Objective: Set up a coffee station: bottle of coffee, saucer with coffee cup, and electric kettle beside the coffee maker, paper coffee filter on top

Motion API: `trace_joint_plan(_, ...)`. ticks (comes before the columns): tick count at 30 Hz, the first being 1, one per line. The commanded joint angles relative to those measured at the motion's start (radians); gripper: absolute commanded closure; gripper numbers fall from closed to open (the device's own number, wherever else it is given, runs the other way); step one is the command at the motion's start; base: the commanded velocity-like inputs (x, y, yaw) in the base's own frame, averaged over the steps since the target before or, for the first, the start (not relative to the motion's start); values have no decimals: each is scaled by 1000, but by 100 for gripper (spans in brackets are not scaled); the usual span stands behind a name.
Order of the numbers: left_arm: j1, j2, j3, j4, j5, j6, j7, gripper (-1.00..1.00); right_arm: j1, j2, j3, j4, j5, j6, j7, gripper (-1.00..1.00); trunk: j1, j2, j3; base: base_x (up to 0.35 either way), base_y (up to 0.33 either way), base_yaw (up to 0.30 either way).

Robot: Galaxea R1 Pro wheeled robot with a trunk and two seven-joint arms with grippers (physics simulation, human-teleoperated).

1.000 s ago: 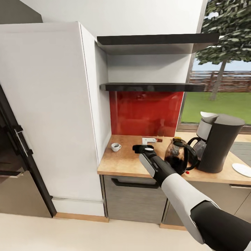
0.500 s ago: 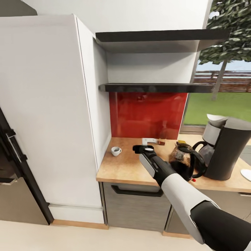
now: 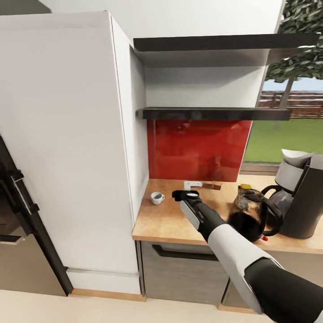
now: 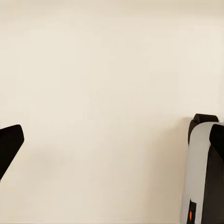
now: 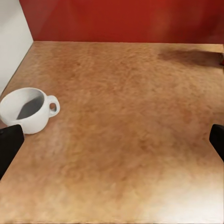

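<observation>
1. The right gripper (image 3: 182,194) hangs over the wooden countertop (image 3: 166,220) at the end of the outstretched right arm (image 3: 233,251). In the right wrist view its two dark fingertips (image 5: 9,144) sit at opposite edges of the picture, spread wide with nothing between them but bare wood.
2. The white coffee cup (image 3: 157,198) stands upright on the countertop just beside that gripper, close to the tall white cabinet (image 3: 67,143); its handle points toward the gripper, and it is empty (image 5: 29,109).
3. Behind the gripper, a small white piece shows near the red backsplash (image 3: 199,150); it is part of the gripper itself.
4. Farther along the counter the dark electric kettle (image 3: 251,215) stands touching or just beside the coffee maker (image 3: 303,202), which carries a white paper filter (image 3: 294,156) on top.
5. Two dark shelves (image 3: 215,112) are mounted above the backsplash.
6. The left gripper (image 4: 109,154) faces a plain cream surface, its fingertips wide apart and holding nothing.
</observation>
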Motion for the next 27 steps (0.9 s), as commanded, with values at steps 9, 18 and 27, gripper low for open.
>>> trace_joint_plan(9,0,-1,7,7,-9,-20,-9,-100,-1,-1,6,52,-8,3,-9,-100,1,-2,-2,1,277,0)
trace_joint_plan(18,0,-13,7,7,-10,-16,-10,-100,-1,-1,6,60,-6,3,-9,-100,1,-2,-2,191,208,0)
trace_joint_plan(27,-1,-18,4,-26,-12,-29,-1,-100,-1,-11,5,60,-8,5,-10,-100,1,-2,-2,178,56,0)
